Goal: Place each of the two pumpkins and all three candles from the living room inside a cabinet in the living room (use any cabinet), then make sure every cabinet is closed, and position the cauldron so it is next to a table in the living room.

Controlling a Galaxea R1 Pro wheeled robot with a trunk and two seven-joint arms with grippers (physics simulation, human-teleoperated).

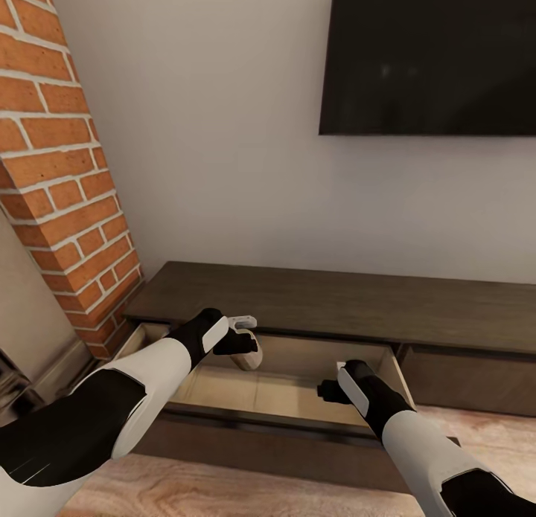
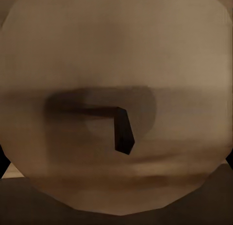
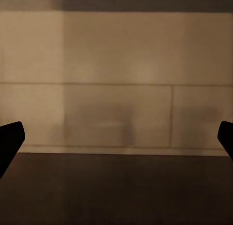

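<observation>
Closest to me, the 2 arms reach forward and down over the pulled-out drawer (image 1: 298, 398) of the cabinet (image 1: 335, 301), the long dark low unit against the wall.

The right gripper (image 1: 331, 387) hangs over the drawer's right part, near its side wall. In the right wrist view its 2 fingertips (image 3: 10, 140) stand far apart at the edges of the picture, with nothing between them; past them are the pale drawer floor and the dark front rail.

A little further in, the left gripper (image 1: 249, 346) hangs over the drawer's left-middle, clamped on 1 candle (image 1: 249, 357), a tan stub that juts out below the fingers. In the left wrist view the candle (image 2: 116, 104) is pressed right up to the lens, its round wick end facing the camera with the small dark wick (image 2: 124, 130) in the middle. So I judge its long axis runs along the fingers, pointing down and forward toward the drawer's back.

What the coming move turns on: the candle is directly above the pale drawer floor, inside the drawer's walls and clear of the cabinet top. The left arm already has it, so a drop or short lowering should land it inside.

Beyond, the cabinet top is bare, with a brick column (image 1: 67, 182) at the left and a dark screen (image 1: 432, 56) on the wall.
</observation>
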